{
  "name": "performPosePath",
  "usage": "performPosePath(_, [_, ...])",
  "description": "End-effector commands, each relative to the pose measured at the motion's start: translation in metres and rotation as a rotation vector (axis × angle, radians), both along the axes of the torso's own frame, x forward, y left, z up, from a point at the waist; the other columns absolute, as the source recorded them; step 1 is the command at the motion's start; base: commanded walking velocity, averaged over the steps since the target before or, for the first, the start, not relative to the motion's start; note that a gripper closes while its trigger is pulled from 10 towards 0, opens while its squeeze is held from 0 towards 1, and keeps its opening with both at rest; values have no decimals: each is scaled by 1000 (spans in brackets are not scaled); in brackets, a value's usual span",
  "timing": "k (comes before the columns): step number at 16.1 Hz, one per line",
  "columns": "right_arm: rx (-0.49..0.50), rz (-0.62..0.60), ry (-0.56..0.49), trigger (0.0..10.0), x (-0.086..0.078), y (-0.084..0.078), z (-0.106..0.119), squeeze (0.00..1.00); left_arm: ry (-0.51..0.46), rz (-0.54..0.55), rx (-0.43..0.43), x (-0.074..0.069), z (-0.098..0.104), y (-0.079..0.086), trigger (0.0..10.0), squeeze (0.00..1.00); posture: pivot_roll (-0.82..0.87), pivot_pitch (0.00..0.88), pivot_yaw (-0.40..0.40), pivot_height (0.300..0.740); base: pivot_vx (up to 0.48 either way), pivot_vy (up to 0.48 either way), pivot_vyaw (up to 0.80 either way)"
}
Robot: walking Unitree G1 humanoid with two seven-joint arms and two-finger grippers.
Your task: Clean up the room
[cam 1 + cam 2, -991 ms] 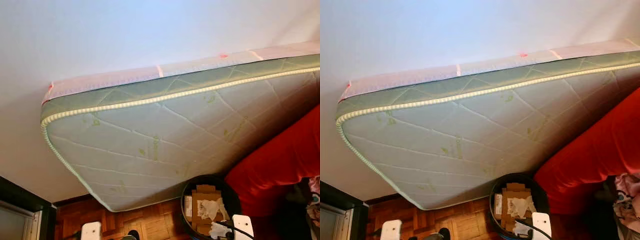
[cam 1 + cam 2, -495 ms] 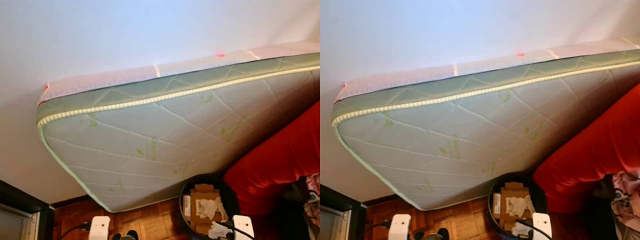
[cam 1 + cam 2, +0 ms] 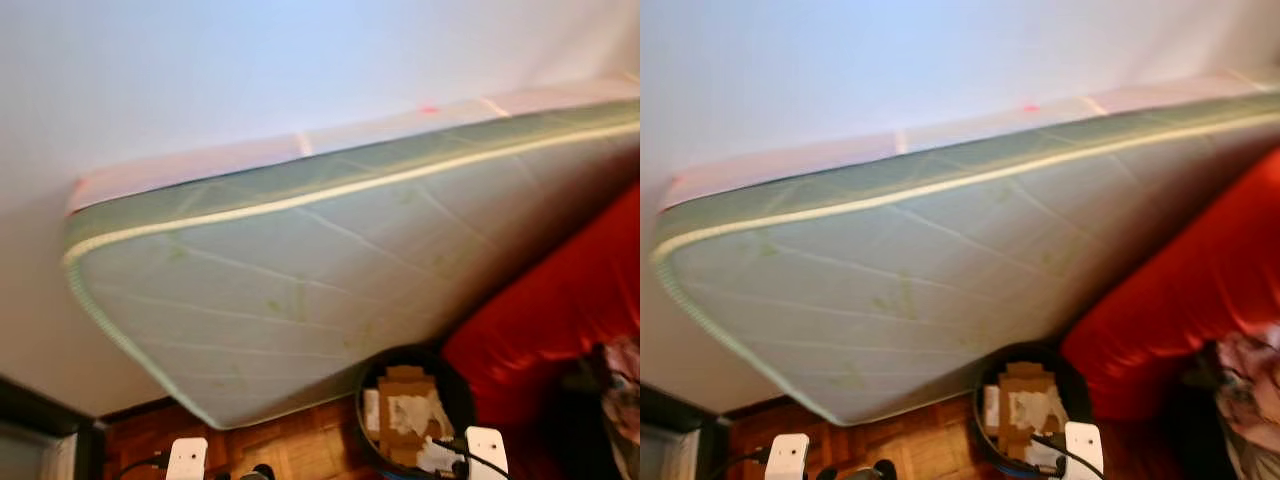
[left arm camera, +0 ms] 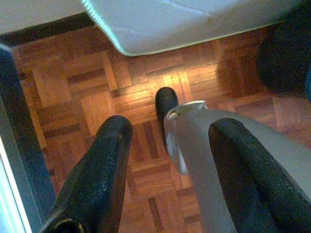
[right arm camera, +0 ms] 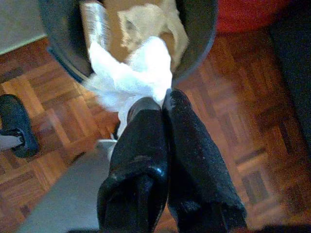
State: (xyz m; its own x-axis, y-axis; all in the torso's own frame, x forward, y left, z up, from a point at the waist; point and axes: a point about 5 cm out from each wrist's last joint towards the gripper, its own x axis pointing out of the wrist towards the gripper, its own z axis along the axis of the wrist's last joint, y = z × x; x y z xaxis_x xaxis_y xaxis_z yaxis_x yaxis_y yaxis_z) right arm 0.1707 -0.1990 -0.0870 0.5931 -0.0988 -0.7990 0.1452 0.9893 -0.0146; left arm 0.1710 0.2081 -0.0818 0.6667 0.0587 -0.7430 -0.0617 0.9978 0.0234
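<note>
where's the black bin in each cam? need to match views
Left eye: black bin at bottom edge, right of centre, below the mattress.
Right eye: bottom centre, same spot under the mattress.
Left wrist: a dark blurred shape sits at one corner; cannot tell if it is the bin.
Right wrist: rim just beyond the right hand, which pinches white paper.
Shared landmark: parquet floor.

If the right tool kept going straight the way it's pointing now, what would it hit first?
Most likely the black bin. The right tool is shut on a white crumpled paper that hangs over the bin's near rim, so that rim or the cardboard inside comes first. Depth is hard to judge here.
</note>
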Motion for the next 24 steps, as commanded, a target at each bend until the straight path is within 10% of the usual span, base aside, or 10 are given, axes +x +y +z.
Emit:
performPosePath(1, [-1, -20, 31, 10000, -9, -2, -4, 0, 38, 15, -18, -9, -5, -2, 10000, 0, 41, 158, -55, 740, 0, 0, -775])
performPosePath(24, [-16, -21, 20, 10000, -8, -3, -3, 0, -26, 55, -32, -2, 0, 1, 10000, 0, 44, 160, -56, 740, 139, 0, -137])
